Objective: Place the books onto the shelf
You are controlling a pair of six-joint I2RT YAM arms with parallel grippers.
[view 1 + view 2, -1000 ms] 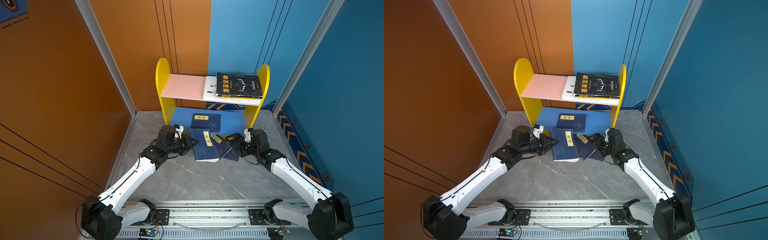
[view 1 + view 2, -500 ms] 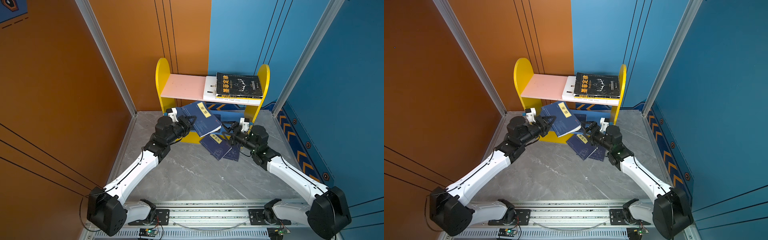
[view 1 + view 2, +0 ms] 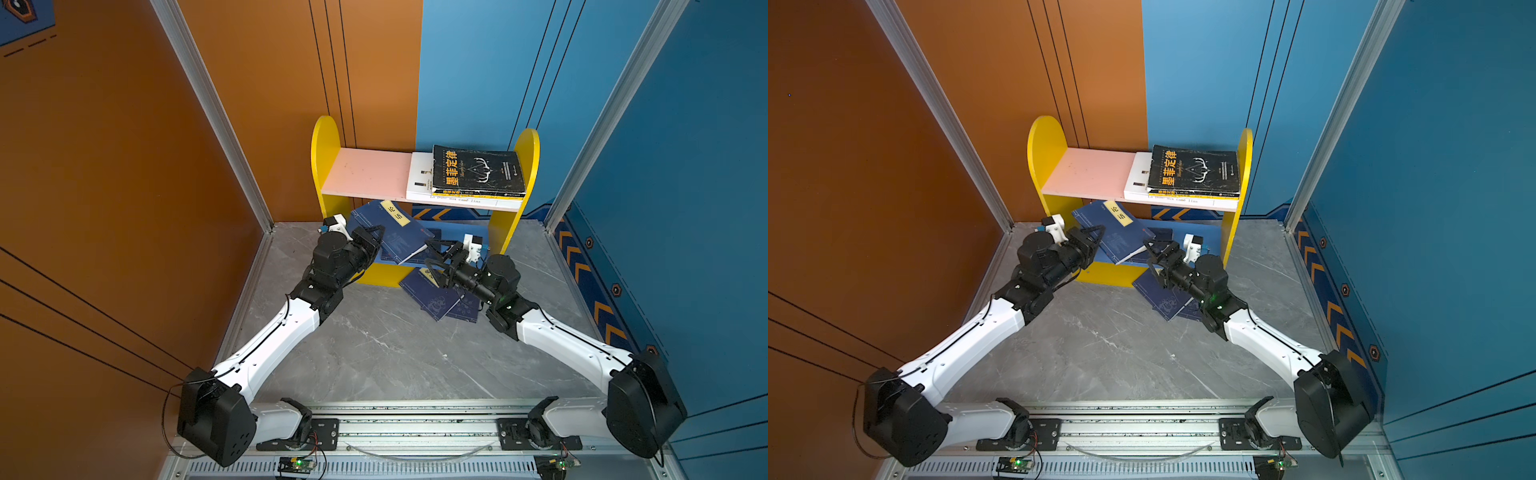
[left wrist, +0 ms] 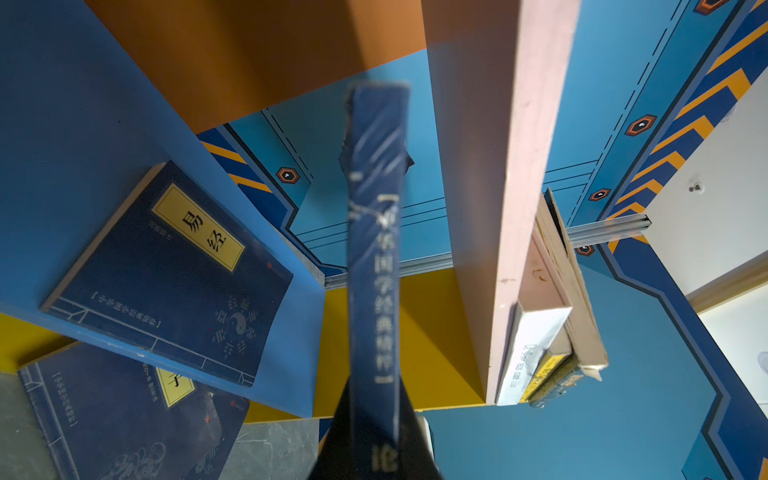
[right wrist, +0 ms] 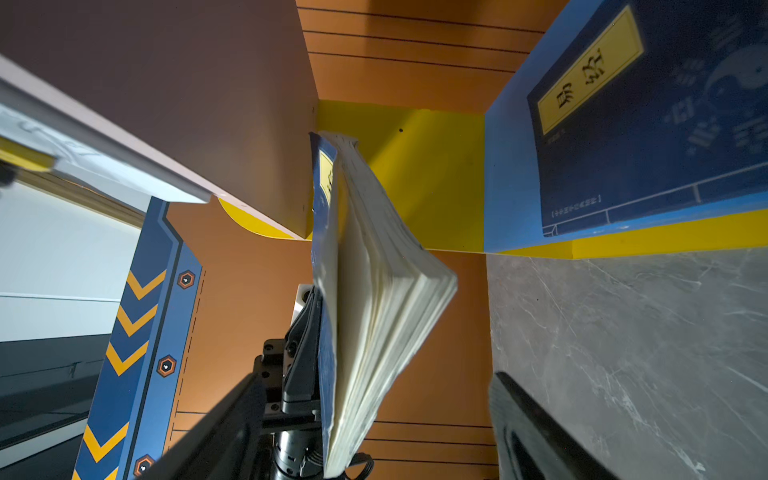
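My left gripper (image 3: 371, 237) (image 3: 1091, 241) (image 4: 376, 415) is shut on a thin navy book (image 3: 392, 230) (image 3: 1117, 237) (image 4: 376, 257), held tilted in the air in front of the shelf (image 3: 326, 166) (image 3: 1044, 158), between its pink and blue boards. My right gripper (image 3: 432, 252) (image 3: 1152, 254) (image 5: 378, 376) is open beside that book's free page edge (image 5: 374, 270). Below it, two navy books (image 3: 436, 297) (image 3: 1163, 299) overlap on the floor. Another navy book (image 4: 174, 274) (image 5: 648, 104) lies on the blue lower board. A black book (image 3: 476, 170) (image 3: 1196, 172) rests on a white book (image 3: 419, 176) on the pink board.
The left half of the pink board (image 3: 365, 174) (image 4: 511, 166) is bare. Orange and blue walls close in behind and beside the shelf. Grey marbled floor (image 3: 386, 353) stretches from the shelf to the arm rail (image 3: 415, 424) in front.
My left gripper has lifted the navy book off the floor and carried it up toward the shelf. The right gripper has risen from the floor books and moved toward the held book.
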